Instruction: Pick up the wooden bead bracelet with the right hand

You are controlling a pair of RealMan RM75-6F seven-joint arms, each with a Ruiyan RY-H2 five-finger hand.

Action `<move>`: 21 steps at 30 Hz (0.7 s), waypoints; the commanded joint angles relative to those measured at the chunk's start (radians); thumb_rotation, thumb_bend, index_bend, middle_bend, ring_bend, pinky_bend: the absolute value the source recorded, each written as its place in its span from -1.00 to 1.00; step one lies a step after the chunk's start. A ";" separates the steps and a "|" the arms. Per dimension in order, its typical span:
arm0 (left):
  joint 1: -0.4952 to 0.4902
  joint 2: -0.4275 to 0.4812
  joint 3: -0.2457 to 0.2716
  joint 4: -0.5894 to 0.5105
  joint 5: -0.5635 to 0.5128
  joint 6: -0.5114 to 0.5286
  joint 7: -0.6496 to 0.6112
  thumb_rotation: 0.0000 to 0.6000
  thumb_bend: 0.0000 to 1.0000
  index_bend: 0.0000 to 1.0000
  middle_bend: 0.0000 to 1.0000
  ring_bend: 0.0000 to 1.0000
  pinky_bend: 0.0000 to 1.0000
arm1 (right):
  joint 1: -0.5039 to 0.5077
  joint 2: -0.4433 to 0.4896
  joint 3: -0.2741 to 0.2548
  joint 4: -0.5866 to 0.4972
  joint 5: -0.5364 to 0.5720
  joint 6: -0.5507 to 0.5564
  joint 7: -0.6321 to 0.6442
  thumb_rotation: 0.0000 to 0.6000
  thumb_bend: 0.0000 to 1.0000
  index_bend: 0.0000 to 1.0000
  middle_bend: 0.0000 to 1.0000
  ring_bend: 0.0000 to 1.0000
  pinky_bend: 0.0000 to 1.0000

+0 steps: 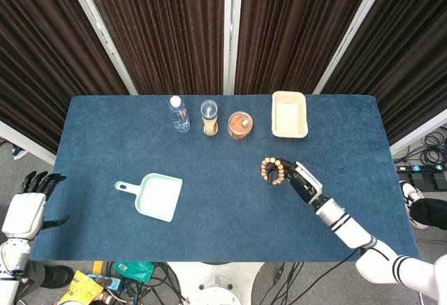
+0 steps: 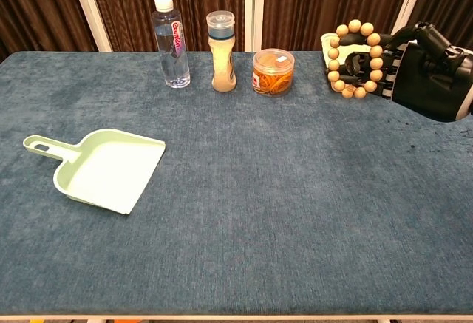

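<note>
Left hand [image 1: 29,207] off the near left table edge, empty, dark fingers spread and pointing forward. Right hand [image 1: 302,181] reached forward over the blue cloth-covered table [image 1: 209,221], forearm angled in from the near right corner, fingers closed through the round wooden bead bracelet [image 1: 272,171], ring gripped upright, apparently clear of the cloth. Beyond: mint-green plastic dustpan [image 1: 155,196] at left; farther back, clear water bottle [image 1: 179,114].

A green dustpan [image 2: 103,169] lies apart from bottle [image 2: 171,41], shaker [image 2: 222,51], jar [image 2: 273,72] (back row).
</note>
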 commanded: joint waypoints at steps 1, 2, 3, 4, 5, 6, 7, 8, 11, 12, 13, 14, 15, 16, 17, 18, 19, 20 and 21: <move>-0.001 0.000 0.000 0.000 0.000 -0.002 0.000 1.00 -1.00 -0.62 -0.66 -0.85 -0.96 | 0.002 0.002 -0.007 0.003 -0.007 0.008 0.012 -0.68 -0.55 -0.23 0.14 -0.51 -1.00; -0.002 0.000 0.000 -0.001 0.000 -0.002 0.000 1.00 -1.00 -0.61 -0.66 -0.85 -0.96 | 0.003 0.003 -0.009 0.004 -0.008 0.006 0.010 -0.77 -0.66 -0.23 0.14 -0.51 -1.00; -0.002 0.001 -0.001 -0.001 0.000 -0.003 -0.001 1.00 -1.00 -0.61 -0.66 -0.85 -0.96 | 0.004 0.005 -0.010 0.002 -0.006 0.003 0.012 -0.85 -0.77 -0.23 0.14 -0.51 -1.00; -0.003 0.001 -0.001 -0.001 0.000 -0.004 0.000 1.00 -1.00 -0.61 -0.66 -0.85 -0.96 | 0.007 0.010 -0.013 -0.003 -0.004 -0.006 0.012 -0.89 -0.84 -0.23 0.14 -0.51 -1.00; -0.004 0.000 -0.001 -0.001 0.000 -0.005 0.001 1.00 -1.00 -0.61 -0.66 -0.85 -0.96 | 0.011 0.015 -0.015 -0.006 -0.002 -0.016 0.009 -0.91 -0.93 -0.23 0.14 -0.51 -1.00; -0.004 0.000 0.000 0.001 -0.001 -0.006 0.000 1.00 -1.00 -0.61 -0.66 -0.85 -0.96 | 0.014 0.020 -0.014 -0.013 0.004 -0.023 0.012 -0.92 -0.98 -0.23 0.14 -0.51 -1.00; -0.004 0.001 0.001 0.002 0.001 -0.007 -0.001 1.00 -1.00 -0.61 -0.66 -0.85 -0.96 | 0.014 0.026 -0.007 -0.025 0.019 -0.028 0.024 -0.92 -1.00 -0.23 0.14 -0.51 -1.00; -0.005 0.002 0.001 0.000 0.001 -0.007 -0.001 1.00 -1.00 -0.62 -0.66 -0.85 -0.96 | 0.012 0.029 0.005 -0.034 0.040 -0.031 0.031 -0.92 -1.00 -0.23 0.14 -0.51 -1.00; -0.004 0.004 0.002 -0.003 0.000 -0.009 -0.001 1.00 -1.00 -0.62 -0.66 -0.85 -0.96 | 0.007 0.035 0.018 -0.044 0.062 -0.033 0.031 -0.96 -1.00 -0.23 0.14 -0.56 -1.00; -0.005 0.005 0.002 -0.004 -0.002 -0.012 0.000 1.00 -1.00 -0.62 -0.66 -0.85 -0.96 | 0.005 0.037 0.021 -0.048 0.070 -0.036 0.032 -0.99 -1.00 -0.23 0.13 -0.58 -1.00; -0.006 0.005 0.002 -0.005 -0.003 -0.015 0.001 1.00 -1.00 -0.62 -0.66 -0.85 -0.96 | 0.004 0.038 0.023 -0.050 0.074 -0.039 0.033 -1.00 -1.00 -0.23 0.12 -0.59 -1.00; -0.008 0.005 0.001 -0.006 -0.004 -0.018 0.002 1.00 -1.00 -0.61 -0.66 -0.85 -0.96 | 0.005 0.040 0.024 -0.050 0.077 -0.044 0.032 -1.00 -1.00 -0.23 0.12 -0.60 -1.00; -0.010 0.005 0.001 -0.007 -0.003 -0.018 0.002 1.00 -1.00 -0.61 -0.66 -0.85 -0.96 | 0.005 0.042 0.026 -0.051 0.080 -0.048 0.034 -1.00 -1.00 -0.24 0.11 -0.60 -1.00; -0.010 0.006 0.001 -0.007 -0.002 -0.019 0.002 1.00 -1.00 -0.62 -0.66 -0.85 -0.96 | 0.005 0.043 0.026 -0.050 0.080 -0.050 0.033 -1.00 -1.00 -0.24 0.11 -0.61 -1.00; -0.012 0.006 0.000 -0.007 -0.002 -0.020 0.003 1.00 -1.00 -0.62 -0.66 -0.85 -0.96 | 0.005 0.043 0.025 -0.049 0.080 -0.054 0.027 -1.00 -1.00 -0.24 0.11 -0.61 -1.00; -0.013 0.006 -0.001 -0.007 -0.002 -0.021 0.004 1.00 -1.00 -0.62 -0.66 -0.85 -0.96 | 0.007 0.045 0.023 -0.049 0.079 -0.062 0.021 -1.00 -1.00 -0.24 0.11 -0.61 -1.00; -0.014 0.006 -0.001 -0.007 -0.003 -0.022 0.005 1.00 -1.00 -0.62 -0.66 -0.85 -0.96 | 0.011 0.048 0.020 -0.049 0.077 -0.071 0.008 -1.00 -1.00 -0.24 0.11 -0.60 -1.00; -0.014 0.006 -0.001 -0.007 -0.003 -0.022 0.007 1.00 -1.00 -0.62 -0.66 -0.85 -0.96 | 0.012 0.047 0.020 -0.048 0.079 -0.078 -0.016 -1.00 -1.00 -0.24 0.11 -0.60 -1.00; -0.015 0.006 -0.001 -0.008 -0.003 -0.023 0.008 1.00 -1.00 -0.61 -0.66 -0.85 -0.96 | 0.008 0.043 0.026 -0.052 0.086 -0.075 -0.038 -1.00 -1.00 -0.26 0.10 -0.60 -1.00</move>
